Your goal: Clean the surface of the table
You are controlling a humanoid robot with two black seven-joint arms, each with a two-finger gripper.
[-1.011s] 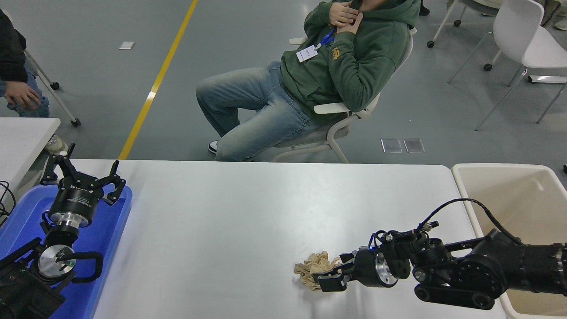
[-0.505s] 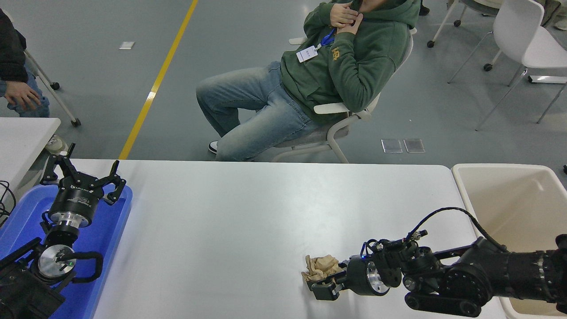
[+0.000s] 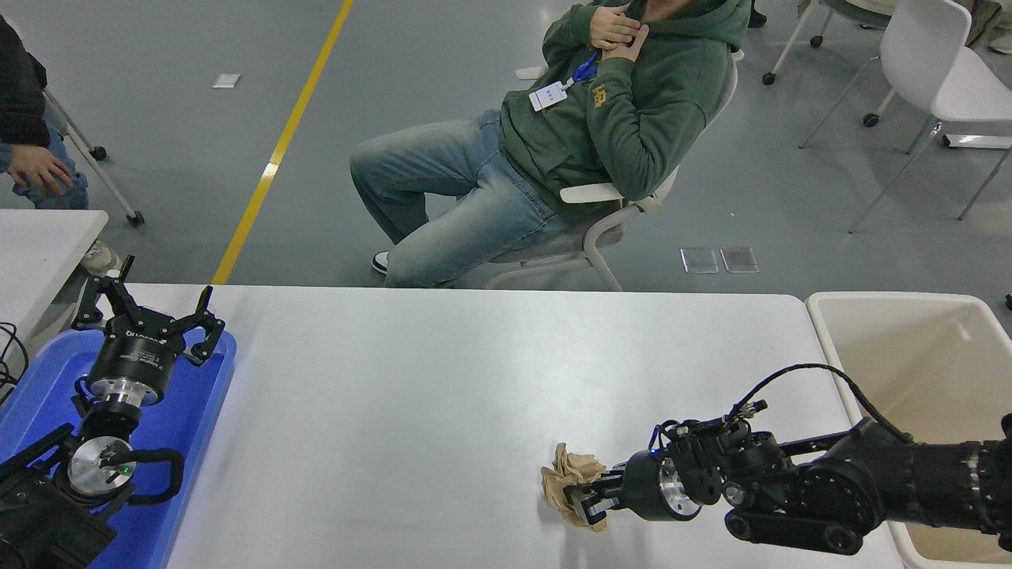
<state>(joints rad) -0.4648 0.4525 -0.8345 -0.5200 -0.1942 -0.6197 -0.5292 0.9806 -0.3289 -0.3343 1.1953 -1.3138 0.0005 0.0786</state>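
White and smooth, the table [image 3: 443, 379] fills the middle of the view, with a blue tray [image 3: 186, 427] at its left end and a beige bin [image 3: 909, 348] just past its right end. A crumpled tan paper wad [image 3: 571, 488] sits near the front edge. The right pincer [image 3: 587, 502] reaches in from the right and is clenched on the wad. The left pincer [image 3: 146, 308] hovers over the tray, fingers spread. A person [image 3: 601, 134] sits beyond the table.
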